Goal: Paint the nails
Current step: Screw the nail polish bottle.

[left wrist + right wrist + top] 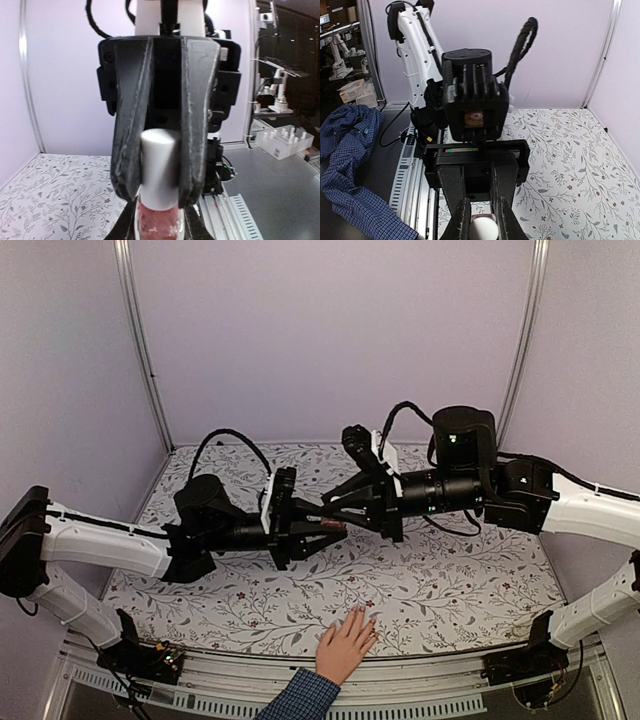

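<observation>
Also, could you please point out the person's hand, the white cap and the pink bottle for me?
person's hand (345, 648): top external view, back of the hand.
white cap (159, 167): left wrist view, middle of its side.
pink bottle (159, 223): left wrist view, body just below the cap.

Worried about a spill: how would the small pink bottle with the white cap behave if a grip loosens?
The small pink bottle looks smooth, glassy, so it may slip from the left gripper. Held sideways above the floral table, it would likely fall and roll. Its white cap, clamped by the right gripper, seems rigid.
</observation>
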`<act>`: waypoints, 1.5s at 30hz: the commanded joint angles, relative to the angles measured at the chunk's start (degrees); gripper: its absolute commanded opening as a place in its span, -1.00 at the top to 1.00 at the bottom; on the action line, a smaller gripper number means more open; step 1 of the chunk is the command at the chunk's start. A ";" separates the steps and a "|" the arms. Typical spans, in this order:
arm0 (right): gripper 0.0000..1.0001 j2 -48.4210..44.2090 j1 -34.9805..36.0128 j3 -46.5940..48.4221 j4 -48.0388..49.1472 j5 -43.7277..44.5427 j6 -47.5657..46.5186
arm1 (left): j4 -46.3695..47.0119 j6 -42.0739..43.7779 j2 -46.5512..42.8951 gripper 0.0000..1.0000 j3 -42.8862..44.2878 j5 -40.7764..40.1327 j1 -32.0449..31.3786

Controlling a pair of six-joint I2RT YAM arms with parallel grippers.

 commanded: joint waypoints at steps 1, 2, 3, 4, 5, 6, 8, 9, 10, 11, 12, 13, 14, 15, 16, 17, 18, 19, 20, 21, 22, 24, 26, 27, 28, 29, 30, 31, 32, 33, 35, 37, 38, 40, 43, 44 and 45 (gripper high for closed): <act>1.00 4.39 2.42 -0.70 -1.24 1.26 4.71 | 4.20 0.60 -0.43 1.00 1.33 -20.80 0.10; 1.00 4.63 2.41 -0.86 -0.76 2.06 5.84 | 4.32 0.80 -0.22 1.00 1.33 -22.74 -0.11; 1.00 4.83 2.41 -1.05 -0.34 3.12 6.51 | 4.41 0.92 0.00 1.00 1.39 -24.37 -0.34; 1.00 4.95 2.41 -1.09 -0.09 4.30 7.37 | 4.33 0.94 0.35 1.00 1.48 -25.70 -0.45; 1.00 5.04 2.41 -1.03 -0.09 5.40 8.16 | 3.98 0.96 0.65 1.00 1.70 -26.42 -0.46; 0.98 5.10 2.41 -0.95 -0.15 6.48 8.47 | 3.28 1.10 0.94 1.00 1.88 -26.85 -0.49; 0.71 4.57 2.41 -1.09 -0.08 6.86 8.58 | 2.14 1.51 1.00 1.00 1.87 -26.44 -0.33; 0.53 4.09 2.41 -1.36 0.17 6.84 8.40 | 1.73 1.52 0.90 1.00 1.79 -25.00 -0.16; 0.31 2.93 2.37 -1.63 0.51 6.81 8.29 | 1.19 1.56 0.64 1.00 1.81 -23.65 0.01; 0.09 1.97 2.34 -1.89 0.72 6.86 8.01 | 0.88 1.53 0.48 1.00 1.70 -22.16 0.21; -0.06 1.19 2.34 -2.01 0.87 7.04 7.58 | 0.45 1.57 0.30 1.00 1.60 -20.61 0.38; -0.16 0.05 2.27 -2.14 0.88 7.28 7.27 | 0.14 1.46 0.15 1.00 1.48 -19.41 0.46; -0.25 -0.58 2.24 -2.08 0.80 7.40 6.82 | 0.18 1.19 0.04 1.00 1.23 -18.27 0.55; -0.32 -1.34 2.16 -2.15 0.58 7.19 6.40 | 0.34 0.96 -0.06 1.00 1.05 -16.78 0.66; -0.37 -1.94 2.07 -2.14 0.34 6.64 5.59 | 0.46 0.63 -0.08 1.00 0.92 -15.11 0.84; -0.41 -3.04 2.02 -2.30 0.08 5.81 4.99 | 0.51 0.36 -0.08 1.00 0.89 -12.73 1.06; -0.45 -3.66 1.98 -2.51 -0.07 4.76 4.31 | 0.58 0.09 0.03 1.00 0.95 -10.46 1.23; -0.47 -4.62 1.93 -2.84 -0.22 4.12 3.37 | 0.61 -0.16 0.20 1.00 1.16 -8.02 1.53; -0.49 -5.56 1.89 -3.00 -0.58 3.48 2.83 | 0.41 -0.26 0.45 1.00 1.52 -5.27 1.65; -0.49 -6.09 1.81 -3.03 -1.09 2.60 2.13 | 0.34 -0.45 0.71 1.00 1.84 -2.47 1.71; -0.50 -6.67 1.80 -3.03 -1.56 1.96 1.54 | 0.29 -0.51 0.98 1.00 2.30 0.79 1.77; -0.49 -7.57 1.70 -2.90 -2.51 -0.47 -0.06 | 0.46 -1.04 1.88 1.00 3.14 7.11 1.76; -0.47 -8.14 1.71 -2.74 -3.22 -3.03 -1.82 | 1.29 -1.93 2.87 1.00 3.95 13.21 1.75; -0.45 -8.35 1.66 -2.58 -3.63 -4.48 -2.44 | 1.99 -2.59 3.36 1.00 4.36 15.82 1.74; -0.42 -8.33 1.67 -2.25 -4.14 -5.81 -3.29 | 2.96 -3.43 3.92 1.00 4.59 18.39 1.72; -0.39 -8.17 1.67 -1.85 -4.48 -7.09 -3.77 | 3.51 -4.20 4.48 1.00 4.99 20.58 1.75; -0.36 -8.00 1.63 -1.50 -4.88 -8.45 -4.49 | 4.12 -4.93 5.00 1.00 5.40 22.68 1.73; -0.32 -7.59 1.62 -1.05 -5.15 -9.95 -5.17 | 5.11 -5.82 5.60 1.00 5.72 24.59 1.72; -0.28 -7.32 1.62 -0.67 -5.45 -11.19 -5.50 | 6.19 -6.82 6.28 1.00 6.13 26.98 1.70; -0.24 -6.97 1.64 -0.18 -5.80 -12.27 -6.20 | 7.31 -7.99 6.98 1.00 6.58 29.18 1.70; -0.15 -5.94 1.69 0.88 -6.70 -14.42 -7.05 | 8.85 -10.82 8.71 1.00 7.93 34.41 1.56; -0.09 -4.78 1.62 2.32 -7.75 -17.10 -7.96 | 10.16 -13.08 10.48 1.00 9.61 38.12 1.17; -0.04 -3.70 1.62 3.00 -8.47 -18.08 -8.33 | 10.97 -14.00 11.61 1.00 10.06 39.36 0.95; -0.01 -2.11 1.62 4.32 -9.14 -19.88 -8.86 | 12.18 -15.70 13.03 1.00 11.06 41.39 0.56; 0.09 0.40 1.63 5.95 -10.37 -21.69 -9.37 | 13.61 -17.38 14.43 1.00 12.00 42.96 0.18; 0.10 1.12 1.68 6.20 -10.60 -21.82 -9.53 | 14.38 -17.98 14.66 1.00 12.12 43.41 0.13; 0.11 1.44 1.70 6.27 -10.64 -21.92 -9.70 | 15.24 -18.55 14.95 1.00 12.20 43.66 0.08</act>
